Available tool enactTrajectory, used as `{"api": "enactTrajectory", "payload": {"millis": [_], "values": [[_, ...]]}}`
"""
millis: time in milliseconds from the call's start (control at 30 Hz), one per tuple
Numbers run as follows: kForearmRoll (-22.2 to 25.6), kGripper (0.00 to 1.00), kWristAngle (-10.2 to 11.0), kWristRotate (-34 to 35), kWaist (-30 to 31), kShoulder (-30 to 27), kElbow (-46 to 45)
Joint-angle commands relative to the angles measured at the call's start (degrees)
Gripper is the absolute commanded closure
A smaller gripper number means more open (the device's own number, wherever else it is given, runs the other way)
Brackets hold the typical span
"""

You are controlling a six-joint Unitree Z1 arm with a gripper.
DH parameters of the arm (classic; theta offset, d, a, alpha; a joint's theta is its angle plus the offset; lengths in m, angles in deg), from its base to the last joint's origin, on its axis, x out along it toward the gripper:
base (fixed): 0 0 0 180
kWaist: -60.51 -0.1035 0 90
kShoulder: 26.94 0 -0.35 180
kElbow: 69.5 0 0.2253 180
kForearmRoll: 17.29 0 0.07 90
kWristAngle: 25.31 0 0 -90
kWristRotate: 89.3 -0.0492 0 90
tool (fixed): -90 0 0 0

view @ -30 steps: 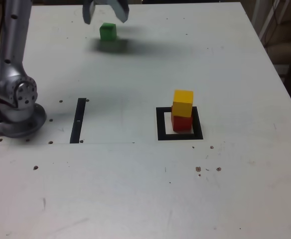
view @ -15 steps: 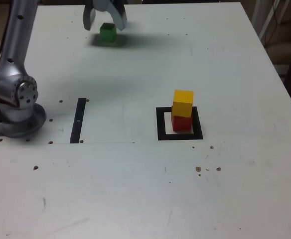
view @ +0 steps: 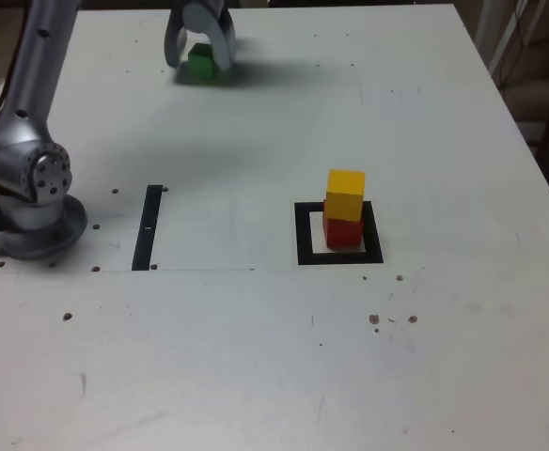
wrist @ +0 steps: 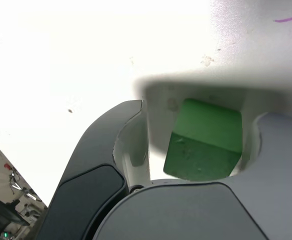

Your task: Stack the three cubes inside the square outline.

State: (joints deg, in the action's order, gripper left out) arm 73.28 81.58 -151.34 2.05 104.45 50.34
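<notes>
In the upper left of the exterior view, the small solid green cube (view: pixel 199 64) sits flat on the white table (view: pixel 256 357), squarely placed with no long axis and one face up, its surface matte and slightly scuffed in the wrist view (wrist: pixel 203 140). The grey two-fingered gripper (view: pixel 199 56) straddles it with jaws partly closed and a finger on either side; whether they press the cube I cannot tell. At centre right, the yellow cube (view: pixel 345 194) rests slightly askew atop the red cube (view: pixel 343 233) inside the thick black square outline (view: pixel 304 235).
</notes>
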Motion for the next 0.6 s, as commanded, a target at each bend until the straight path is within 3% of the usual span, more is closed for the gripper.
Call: {"api": "enactTrajectory", "payload": {"millis": [0,567], "values": [[-0.14,0.61,-0.14,-0.10,0.06,0.43,0.21],[-0.44,0.61,-1.60,0.07,1.17,-0.03,0.44]]}}
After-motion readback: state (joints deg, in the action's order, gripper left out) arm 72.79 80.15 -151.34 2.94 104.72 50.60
